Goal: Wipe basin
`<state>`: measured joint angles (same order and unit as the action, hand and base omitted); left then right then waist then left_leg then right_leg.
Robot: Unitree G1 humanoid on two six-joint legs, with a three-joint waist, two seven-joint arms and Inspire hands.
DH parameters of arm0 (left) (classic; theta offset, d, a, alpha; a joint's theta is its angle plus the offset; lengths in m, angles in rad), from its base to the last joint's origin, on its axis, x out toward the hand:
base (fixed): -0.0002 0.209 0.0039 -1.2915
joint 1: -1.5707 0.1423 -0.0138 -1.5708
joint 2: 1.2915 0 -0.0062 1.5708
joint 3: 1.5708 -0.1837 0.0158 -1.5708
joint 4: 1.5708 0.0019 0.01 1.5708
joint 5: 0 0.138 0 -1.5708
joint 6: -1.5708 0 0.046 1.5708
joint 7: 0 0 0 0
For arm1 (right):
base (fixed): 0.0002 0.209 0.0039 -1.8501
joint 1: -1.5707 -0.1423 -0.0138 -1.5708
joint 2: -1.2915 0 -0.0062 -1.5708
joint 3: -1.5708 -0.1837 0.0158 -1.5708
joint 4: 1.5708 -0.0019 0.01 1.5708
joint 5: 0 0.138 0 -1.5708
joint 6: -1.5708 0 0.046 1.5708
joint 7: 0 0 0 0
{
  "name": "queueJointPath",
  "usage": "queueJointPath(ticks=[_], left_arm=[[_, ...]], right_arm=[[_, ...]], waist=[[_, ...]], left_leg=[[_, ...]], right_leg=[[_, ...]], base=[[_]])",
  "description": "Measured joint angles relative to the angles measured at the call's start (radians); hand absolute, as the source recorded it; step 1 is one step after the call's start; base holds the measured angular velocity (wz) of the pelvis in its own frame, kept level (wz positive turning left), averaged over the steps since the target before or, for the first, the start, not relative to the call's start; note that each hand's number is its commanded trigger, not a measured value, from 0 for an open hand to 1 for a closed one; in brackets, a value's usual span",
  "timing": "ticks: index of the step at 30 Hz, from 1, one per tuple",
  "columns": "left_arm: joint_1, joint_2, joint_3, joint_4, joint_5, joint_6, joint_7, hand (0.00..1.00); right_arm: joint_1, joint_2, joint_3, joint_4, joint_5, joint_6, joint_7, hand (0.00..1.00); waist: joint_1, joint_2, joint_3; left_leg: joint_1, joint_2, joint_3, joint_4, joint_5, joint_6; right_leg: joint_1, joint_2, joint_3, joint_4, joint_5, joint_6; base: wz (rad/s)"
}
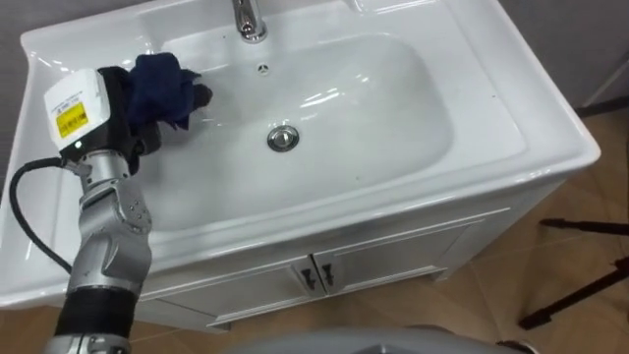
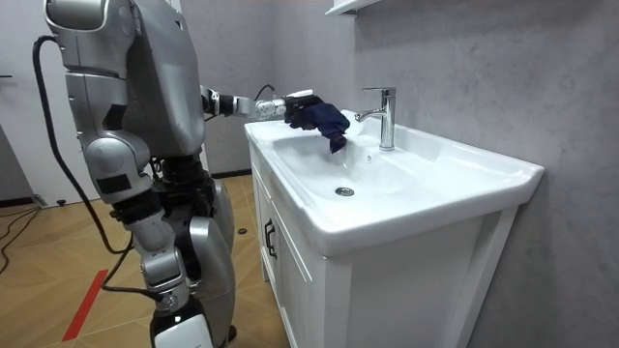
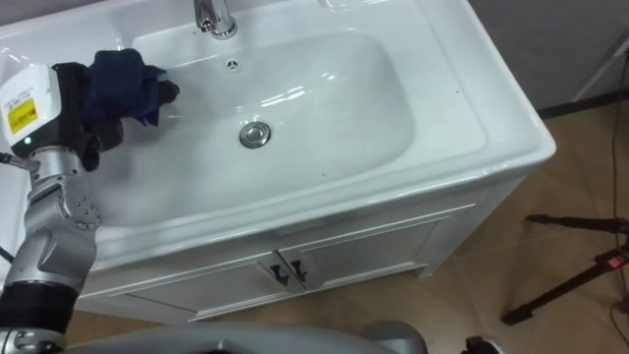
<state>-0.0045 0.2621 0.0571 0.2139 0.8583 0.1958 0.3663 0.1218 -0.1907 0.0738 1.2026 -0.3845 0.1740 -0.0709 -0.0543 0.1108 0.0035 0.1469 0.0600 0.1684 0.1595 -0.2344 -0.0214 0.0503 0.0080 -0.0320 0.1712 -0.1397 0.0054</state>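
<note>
The robot stands at the front of a white basin (image 1: 462, 118) set on a cabinet (image 1: 393, 258). Its left hand (image 1: 126, 93) has its fingers curled round a dark blue cloth (image 1: 165, 77), bunched over the bowl's left slope at 10 o'clock from the drain (image 1: 282, 138). I cannot tell whether the cloth touches the porcelain. The tap (image 1: 248, 18) stands at 12 o'clock from the drain.

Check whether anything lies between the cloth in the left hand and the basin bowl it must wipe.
Nothing visible does. The left hand grips the blue cloth at the left edge of the basin; its bowl is bare down to the drain, and the tap stands on the back rim, aside.
</note>
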Motion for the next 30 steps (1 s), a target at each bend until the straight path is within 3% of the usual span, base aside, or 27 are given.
queueJointPath(ticks=[4, 10, 20, 24, 30], left_arm=[[0.009, 0.000, 0.023, -0.063, 0.007, 0.007, 0.001, 1.00], [0.023, 0.000, 0.064, -0.089, 0.007, 0.024, 0.002, 1.00], [0.055, 0.000, 0.167, -0.077, 0.008, 0.050, 0.018, 1.00], [0.079, 0.000, 0.176, -0.068, 0.007, 0.069, 0.019, 1.00], [0.093, 0.000, 0.176, -0.023, 0.007, 0.075, 0.022, 1.00]], right_arm=[[0.000, -0.001, -0.010, -0.001, -0.006, 0.002, 0.001, 0.00], [0.016, -0.001, -0.017, 0.000, -0.005, 0.004, 0.001, 0.00], [0.051, -0.001, -0.022, -0.005, -0.005, 0.026, 0.010, 0.00], [0.050, -0.001, -0.019, -0.005, -0.002, 0.034, 0.011, 0.00], [0.042, 0.001, -0.018, -0.003, 0.026, 0.037, 0.011, 0.00]], waist=[[0.009, 0.004, -0.0024], [0.020, 0.016, -0.0123], [0.037, 0.006, -0.0061], [0.039, 0.006, -0.0058], [0.039, -0.005, 0.0016]], left_leg=[[0.000, 0.000, 0.000, -0.004, 0.000, 0.000], [0.004, -0.002, 0.000, -0.006, 0.000, 0.000], [0.005, -0.004, -0.002, -0.005, 0.000, 0.000], [0.004, -0.004, -0.003, -0.005, 0.000, 0.000], [0.004, -0.004, -0.003, -0.003, 0.000, 0.000]], right_leg=[[-0.001, 0.000, 0.000, -0.001, 0.000, 0.000], [0.002, 0.000, 0.003, -0.002, -0.002, 0.001], [0.003, -0.003, 0.003, -0.001, -0.003, 0.002], [0.004, -0.003, 0.002, 0.000, -0.003, 0.002], [0.002, -0.004, 0.001, 0.001, -0.005, 0.002]], base=[[0.00], [0.00], [0.00], [0.00], [0.00]])
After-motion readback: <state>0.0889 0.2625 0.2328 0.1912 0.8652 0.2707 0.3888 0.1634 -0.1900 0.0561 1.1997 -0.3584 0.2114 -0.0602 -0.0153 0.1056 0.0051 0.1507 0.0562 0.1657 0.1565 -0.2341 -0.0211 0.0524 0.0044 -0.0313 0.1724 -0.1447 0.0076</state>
